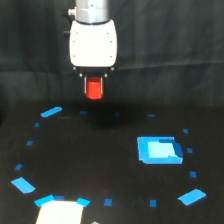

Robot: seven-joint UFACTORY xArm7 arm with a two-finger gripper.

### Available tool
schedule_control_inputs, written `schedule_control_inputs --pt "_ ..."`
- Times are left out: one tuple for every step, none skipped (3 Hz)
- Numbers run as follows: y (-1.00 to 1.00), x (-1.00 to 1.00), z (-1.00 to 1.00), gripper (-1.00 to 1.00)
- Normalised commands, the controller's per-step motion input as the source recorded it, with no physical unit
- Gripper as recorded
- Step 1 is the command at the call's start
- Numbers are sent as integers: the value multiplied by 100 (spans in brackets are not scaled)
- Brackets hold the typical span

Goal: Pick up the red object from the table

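Note:
The red object (93,89) is a small bright red stubby cylinder hanging in the air just under the white gripper housing. My gripper (94,88) is shut on it, with dark fingers on either side of its upper part. The object is lifted off the black table (100,160), above the far middle part of it. Its lower end shows freely below the fingers. The arm comes down from the top of the exterior view.
A bright blue rectangle (159,149) lies on the table at the exterior view's right. Small blue tape marks ring the surface, with larger ones at the left (51,111) and lower right (192,196). A white sheet lies at the bottom edge. Dark curtain behind.

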Motion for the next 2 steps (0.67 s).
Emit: schedule_control_inputs --pt "-100 -23 3 -100" --pt "-100 -51 59 -100"
